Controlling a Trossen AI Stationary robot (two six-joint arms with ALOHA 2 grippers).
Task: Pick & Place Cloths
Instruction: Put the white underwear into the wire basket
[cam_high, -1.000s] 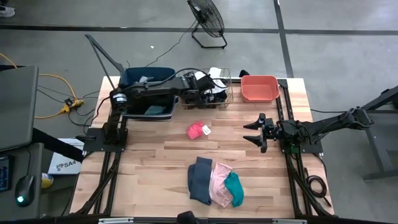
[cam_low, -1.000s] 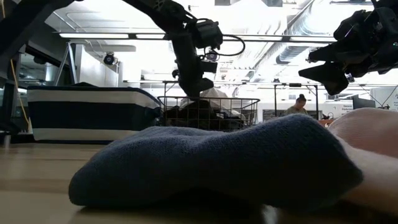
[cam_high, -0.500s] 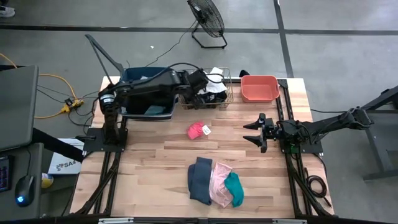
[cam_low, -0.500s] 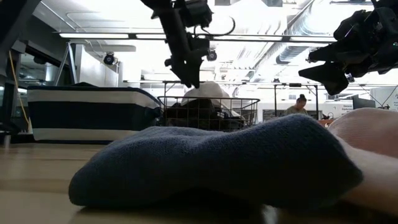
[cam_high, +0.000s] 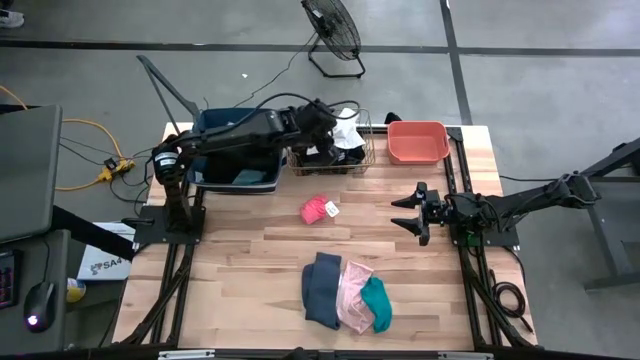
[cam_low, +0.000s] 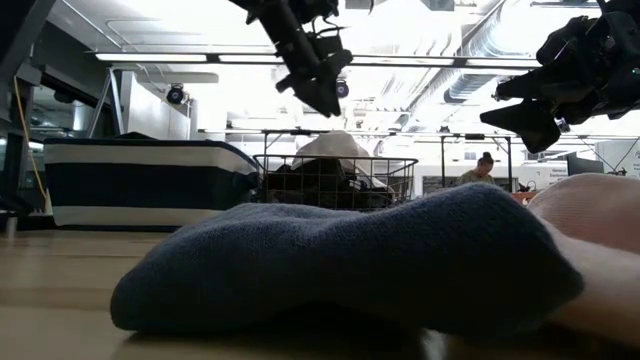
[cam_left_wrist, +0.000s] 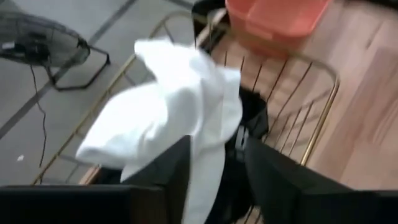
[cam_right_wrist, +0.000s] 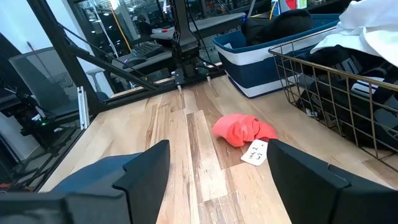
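High view: the left gripper (cam_high: 325, 113) hangs over the wire basket (cam_high: 368, 150) at the table's (cam_high: 250, 270) far edge, between the blue tub (cam_high: 215, 125) and the coral tub (cam_high: 417, 141). White cloth (cam_high: 347, 128) and black cloth (cam_high: 330, 155) fill the basket. A bright pink cloth (cam_high: 318, 209) lies mid-table; a grey-blue cloth (cam_high: 322, 288), pale pink cloth (cam_high: 352, 293) and teal cloth (cam_high: 376, 303) lie side by side near the front edge. The right gripper (cam_high: 408, 214) waits over the table's right part, its fingers spread wide with nothing between them.

Low view: the left gripper (cam_low: 325, 95) hangs above the basket (cam_low: 335, 180), clear of the white cloth (cam_low: 335, 147) heaped at its top; whether its fingers are parted cannot be told here. The grey-blue cloth (cam_low: 350, 260) fills the foreground.

Left wrist view: the white cloth (cam_left_wrist: 168, 118) lies bunched on the dark cloths in the basket (cam_left_wrist: 323, 106), just beyond the two fingers (cam_left_wrist: 174, 168), which stand partly apart and grip nothing.

Right wrist view: the two fingers (cam_right_wrist: 149, 168) stand wide apart, empty; the pink cloth (cam_right_wrist: 242, 130) lies beyond them, near the basket (cam_right_wrist: 329, 93).
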